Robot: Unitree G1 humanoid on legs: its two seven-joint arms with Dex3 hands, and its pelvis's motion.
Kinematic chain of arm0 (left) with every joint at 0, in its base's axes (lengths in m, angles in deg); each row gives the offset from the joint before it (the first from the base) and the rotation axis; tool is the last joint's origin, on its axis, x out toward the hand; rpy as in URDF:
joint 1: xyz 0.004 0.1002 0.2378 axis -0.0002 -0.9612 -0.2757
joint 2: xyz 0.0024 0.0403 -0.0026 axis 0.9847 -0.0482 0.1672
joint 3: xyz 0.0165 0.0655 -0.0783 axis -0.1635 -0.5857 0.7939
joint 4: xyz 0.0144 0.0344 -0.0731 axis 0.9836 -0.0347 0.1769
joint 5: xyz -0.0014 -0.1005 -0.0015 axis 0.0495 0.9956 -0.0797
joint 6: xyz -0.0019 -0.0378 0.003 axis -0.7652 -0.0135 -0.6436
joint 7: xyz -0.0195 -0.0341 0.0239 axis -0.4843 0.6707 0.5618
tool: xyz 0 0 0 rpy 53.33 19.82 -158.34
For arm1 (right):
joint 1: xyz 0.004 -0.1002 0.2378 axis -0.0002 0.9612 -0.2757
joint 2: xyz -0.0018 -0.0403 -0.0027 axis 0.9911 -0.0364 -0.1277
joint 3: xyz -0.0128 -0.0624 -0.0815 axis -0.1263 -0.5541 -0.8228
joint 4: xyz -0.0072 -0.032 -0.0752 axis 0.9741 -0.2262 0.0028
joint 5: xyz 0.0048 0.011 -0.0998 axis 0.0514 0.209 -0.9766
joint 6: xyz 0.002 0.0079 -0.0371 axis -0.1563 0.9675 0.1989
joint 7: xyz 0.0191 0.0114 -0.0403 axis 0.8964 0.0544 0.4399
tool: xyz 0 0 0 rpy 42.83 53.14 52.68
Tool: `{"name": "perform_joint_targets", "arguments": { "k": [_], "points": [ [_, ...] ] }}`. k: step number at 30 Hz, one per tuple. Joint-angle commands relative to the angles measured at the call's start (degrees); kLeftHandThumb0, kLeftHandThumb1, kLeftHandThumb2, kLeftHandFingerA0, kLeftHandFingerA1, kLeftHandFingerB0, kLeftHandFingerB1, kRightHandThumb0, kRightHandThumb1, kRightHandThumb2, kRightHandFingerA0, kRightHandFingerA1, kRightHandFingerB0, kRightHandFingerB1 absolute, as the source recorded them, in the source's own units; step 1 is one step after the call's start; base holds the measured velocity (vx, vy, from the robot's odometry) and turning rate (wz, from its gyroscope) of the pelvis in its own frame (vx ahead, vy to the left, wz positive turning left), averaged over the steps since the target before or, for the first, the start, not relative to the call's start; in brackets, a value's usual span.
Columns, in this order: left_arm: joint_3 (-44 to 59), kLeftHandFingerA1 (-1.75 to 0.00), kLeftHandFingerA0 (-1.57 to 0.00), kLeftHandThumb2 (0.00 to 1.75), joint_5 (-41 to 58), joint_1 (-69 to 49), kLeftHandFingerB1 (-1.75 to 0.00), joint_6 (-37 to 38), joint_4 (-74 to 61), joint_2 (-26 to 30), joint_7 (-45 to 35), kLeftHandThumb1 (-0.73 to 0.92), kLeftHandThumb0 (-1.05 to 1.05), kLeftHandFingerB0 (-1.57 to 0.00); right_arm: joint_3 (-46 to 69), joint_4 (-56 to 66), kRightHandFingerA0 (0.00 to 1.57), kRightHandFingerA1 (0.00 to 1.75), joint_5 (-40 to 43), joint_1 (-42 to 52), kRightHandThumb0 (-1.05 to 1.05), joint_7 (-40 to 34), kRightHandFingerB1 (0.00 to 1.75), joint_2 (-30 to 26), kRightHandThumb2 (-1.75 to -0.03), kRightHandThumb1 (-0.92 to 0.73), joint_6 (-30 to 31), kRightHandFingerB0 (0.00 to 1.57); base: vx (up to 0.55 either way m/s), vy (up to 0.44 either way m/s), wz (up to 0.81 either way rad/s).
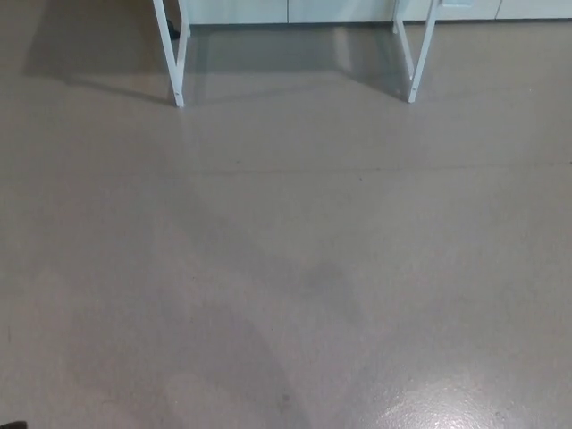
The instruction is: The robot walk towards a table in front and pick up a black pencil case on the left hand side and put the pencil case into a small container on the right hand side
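Observation:
Neither the pencil case nor the small container shows in the head view. Only the table's white legs are visible at the top: a left pair [175, 54] and a right pair [418, 49]; the tabletop is cut off above the picture. Of my hands, only the tip of the left one is in view.
Grey floor [286, 268] fills nearly the whole picture, with a bright glare patch at the lower right [456, 407]. A pale wall base [295, 11] runs behind the table legs. The dark tip of my left hand sits at the bottom left corner [11, 425].

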Motion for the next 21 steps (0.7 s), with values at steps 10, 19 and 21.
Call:
{"name": "perform_joint_targets", "arguments": {
  "k": [10,19,21],
  "points": [
    [-1.4,-0.43,-0.45,0.55,-0.8,1.1,-0.36,5.3,2.3,1.6,-0.6,0.49,-0.16,-0.35,1.6,-2.4,0.47,0.50,1.5,0.0,-0.43,-0.9,0.46,-1.3,-0.73,-0.47,-5.0,0.35,0.00,0.000,0.00],
    [-1.4,-0.43,-0.46,0.54,-0.2,1.7,-0.35,5.2,2.4,1.8,-1.3,0.48,-0.14,-0.34,1.9,-2.5,0.47,0.49,1.6,0.1,-0.43,-1.2,0.46,-1.0,-0.73,-0.47,-4.6,0.36,0.00,0.000,0.00],
    [-2.0,-0.42,-0.46,0.54,-0.8,2.5,-0.35,5.1,2.5,2.2,-1.3,0.49,-0.14,-0.35,2.2,-2.7,0.47,0.50,1.9,0.7,-0.43,-1.4,0.46,-0.5,-0.73,-0.47,-5.4,0.36,0.00,0.000,0.00]
  ]
}}
